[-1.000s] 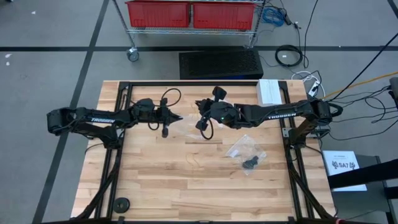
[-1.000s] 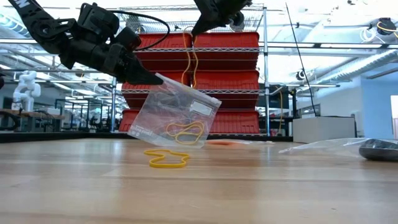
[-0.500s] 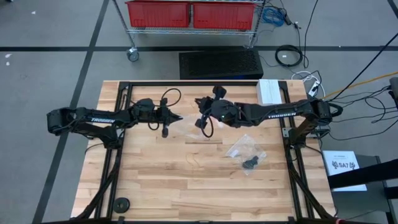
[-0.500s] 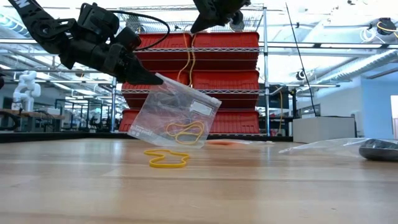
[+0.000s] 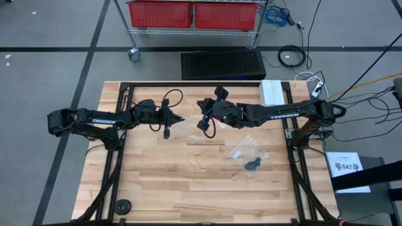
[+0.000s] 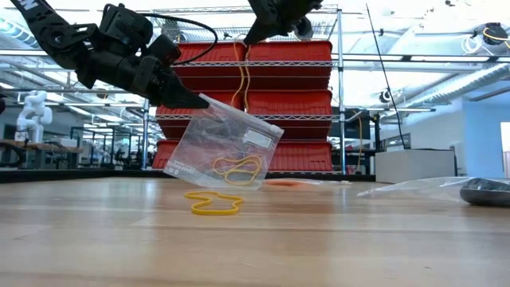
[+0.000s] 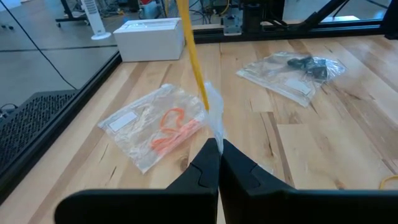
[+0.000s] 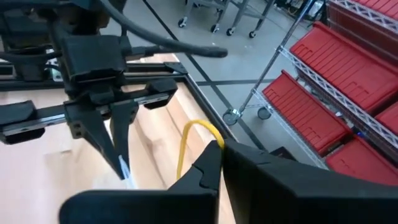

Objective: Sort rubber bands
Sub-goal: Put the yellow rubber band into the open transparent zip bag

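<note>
My left gripper is shut on a clear plastic bag that hangs tilted over the table with yellow rubber bands inside. Whether the bag's lower edge touches the wood, I cannot tell. My right gripper stands higher, just beyond the bag's top, shut on a yellow rubber band that hangs down behind the bag's mouth. Another yellow band lies flat on the table below the bag. In the high view both grippers meet near the table's middle. My left gripper pinches the bag's upper edge between its two fingers, coming nearly level from the table's left. The bag hangs below the fingertips, slanting down. My right gripper pinches the top of the yellow band's loop at its fingertips. The band hangs down, stretched long, lifted clear of the table.
A bag with orange bands lies flat beyond the held bag. A bag with black bands lies to the right. A white box stands at the far right corner, and a small black round object sits near the front left.
</note>
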`<move>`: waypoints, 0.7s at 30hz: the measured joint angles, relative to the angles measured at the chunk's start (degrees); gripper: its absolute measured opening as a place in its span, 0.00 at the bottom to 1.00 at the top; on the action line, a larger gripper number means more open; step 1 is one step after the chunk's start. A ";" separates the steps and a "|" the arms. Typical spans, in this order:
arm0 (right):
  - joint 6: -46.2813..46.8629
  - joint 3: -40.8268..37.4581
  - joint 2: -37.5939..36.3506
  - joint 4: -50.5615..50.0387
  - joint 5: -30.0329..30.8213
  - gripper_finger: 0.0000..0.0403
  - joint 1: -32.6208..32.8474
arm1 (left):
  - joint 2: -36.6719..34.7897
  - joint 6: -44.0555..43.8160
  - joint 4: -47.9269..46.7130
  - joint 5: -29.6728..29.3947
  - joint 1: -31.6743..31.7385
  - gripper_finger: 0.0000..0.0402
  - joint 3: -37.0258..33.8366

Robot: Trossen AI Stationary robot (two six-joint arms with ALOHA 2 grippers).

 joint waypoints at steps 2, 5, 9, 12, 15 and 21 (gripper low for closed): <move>0.99 0.00 0.00 -0.87 -0.16 0.00 0.00 | 0.00 0.01 0.00 0.00 -0.01 0.00 0.00; 3.20 0.00 0.22 -2.06 -1.09 0.00 0.00 | 0.00 0.00 0.00 0.00 -0.01 0.00 0.00; 5.93 0.00 1.52 -4.71 -1.37 0.00 0.20 | 0.00 0.01 0.01 0.00 0.01 0.00 0.00; 8.50 0.00 2.73 -5.97 -4.11 0.00 0.26 | 0.00 0.02 0.02 0.00 -0.01 0.00 -0.02; 10.38 0.00 4.31 -6.67 -5.72 0.00 0.26 | 0.00 0.02 0.01 0.00 0.01 0.00 -0.04; 13.27 -0.02 7.15 -8.05 -8.86 0.00 -0.01 | 0.00 0.00 -0.05 0.00 0.01 0.00 -0.04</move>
